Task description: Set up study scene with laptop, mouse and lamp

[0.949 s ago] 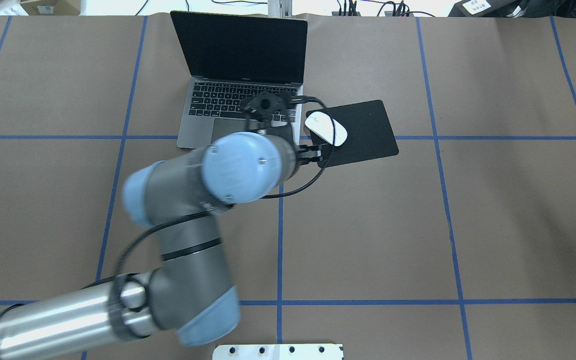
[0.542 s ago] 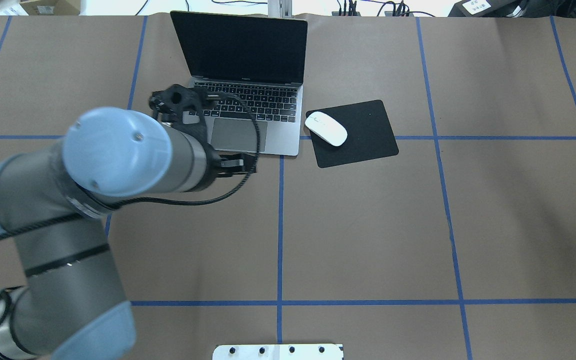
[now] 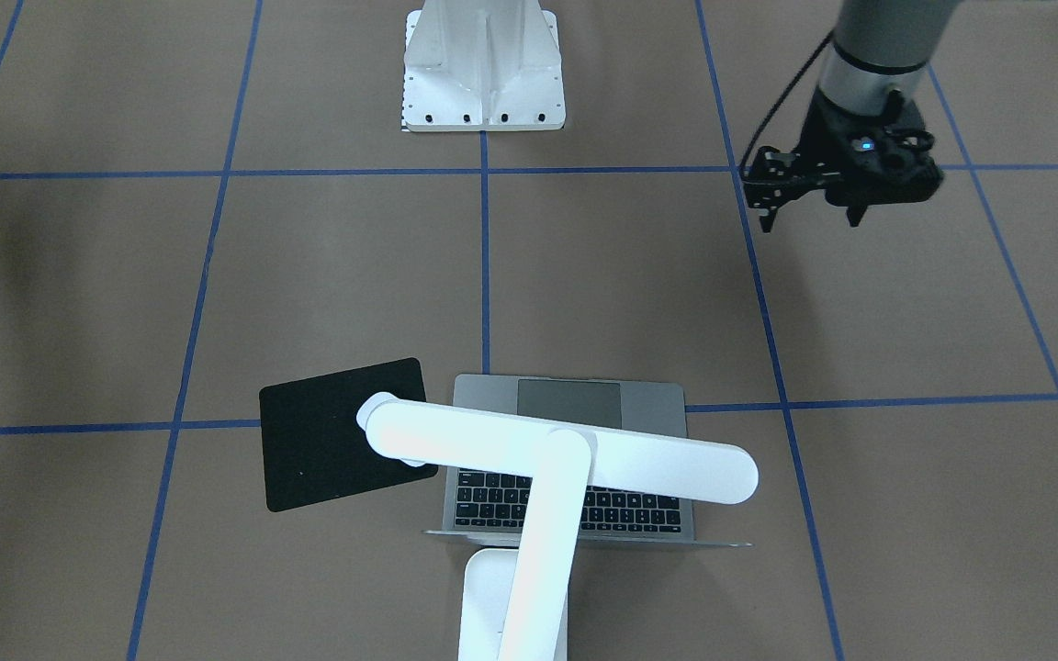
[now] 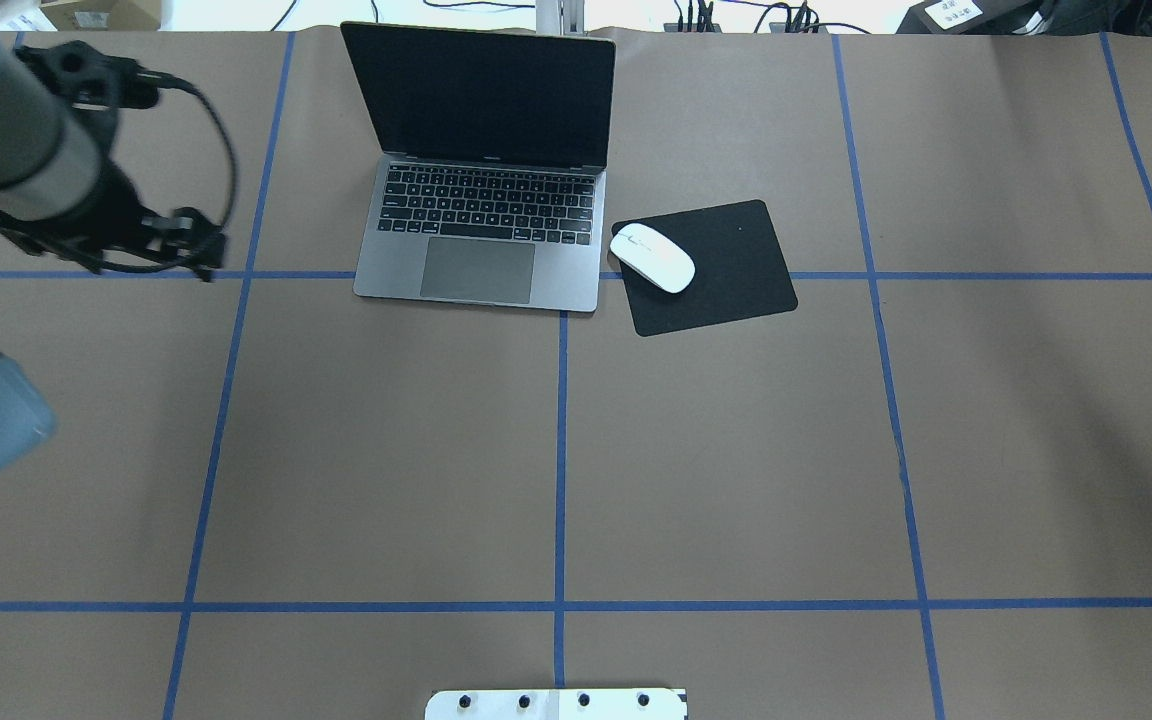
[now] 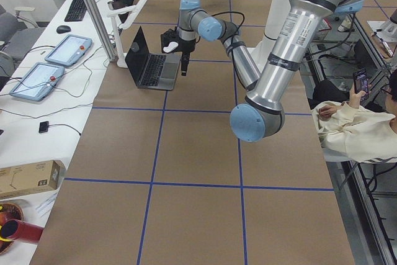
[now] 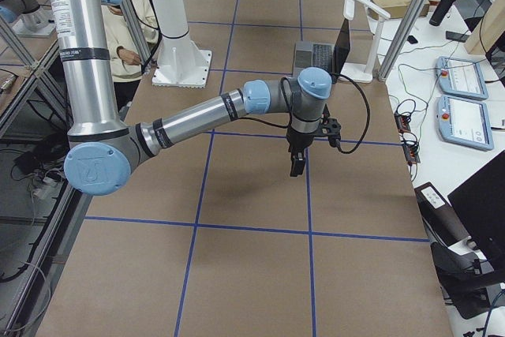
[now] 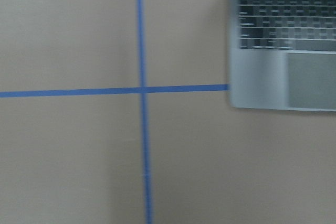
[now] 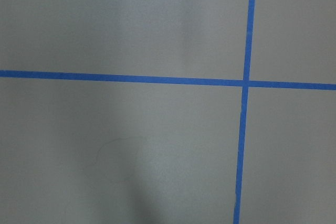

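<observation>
The open grey laptop [image 4: 481, 230] sits at the back middle of the table, screen dark. The white mouse [image 4: 651, 257] lies on the left part of a black mouse pad [image 4: 736, 265], just right of the laptop. The white lamp [image 3: 557, 459] stands behind the laptop, its bar head across the keyboard in the front-facing view, where it hides most of the mouse. My left gripper [image 4: 191, 250] hangs above bare table left of the laptop, holding nothing; it is wide open. My right gripper [image 6: 296, 165] points down over bare table, far right of the mouse pad.
A white bolted pedestal [image 3: 483, 69] stands at the robot's edge of the table. Blue tape lines cross the brown table cover. An operator [image 5: 353, 134] sits beside the table. Tablets [image 6: 461, 76] lie beyond the far edge.
My left arm has swung left, from above the laptop's right side and the mouse pad to the area left of the laptop. Laptop, mouse and pad have not moved.
</observation>
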You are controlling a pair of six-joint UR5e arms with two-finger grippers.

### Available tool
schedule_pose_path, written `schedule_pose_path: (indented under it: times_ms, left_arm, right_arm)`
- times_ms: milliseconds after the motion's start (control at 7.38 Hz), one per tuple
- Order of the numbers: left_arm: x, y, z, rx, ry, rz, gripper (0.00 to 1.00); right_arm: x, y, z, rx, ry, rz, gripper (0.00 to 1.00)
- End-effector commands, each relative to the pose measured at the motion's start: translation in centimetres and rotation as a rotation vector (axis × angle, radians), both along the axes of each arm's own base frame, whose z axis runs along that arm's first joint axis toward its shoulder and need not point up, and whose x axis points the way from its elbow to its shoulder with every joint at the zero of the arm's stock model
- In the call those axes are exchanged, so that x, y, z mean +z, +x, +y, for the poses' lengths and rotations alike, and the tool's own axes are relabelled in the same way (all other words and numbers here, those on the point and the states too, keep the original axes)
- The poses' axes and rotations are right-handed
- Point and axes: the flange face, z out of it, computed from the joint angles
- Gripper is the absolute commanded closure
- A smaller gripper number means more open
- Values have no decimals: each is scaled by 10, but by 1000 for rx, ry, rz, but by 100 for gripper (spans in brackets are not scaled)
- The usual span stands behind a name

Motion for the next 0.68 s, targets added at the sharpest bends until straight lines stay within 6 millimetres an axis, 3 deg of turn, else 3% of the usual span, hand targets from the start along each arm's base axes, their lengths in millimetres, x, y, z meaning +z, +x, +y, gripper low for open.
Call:
schedule_pose_path:
  times_ms: [0, 136, 407, 542]
  left_arm:
    - [83, -91, -28, 97, -25, -18, 0]
    - [122, -125, -41, 128, -25, 1, 0]
    - [234, -201, -63, 177, -13, 74, 0]
    - [288, -244, -63, 178, 0, 71, 0]
  right_arm:
    - [19, 1, -2, -3, -19, -3, 0]
    - [21, 1, -1, -3, -23, -4, 0]
    - [33, 3, 8, 0, -48, -1, 0]
    - [39, 5, 13, 3, -59, 1, 0]
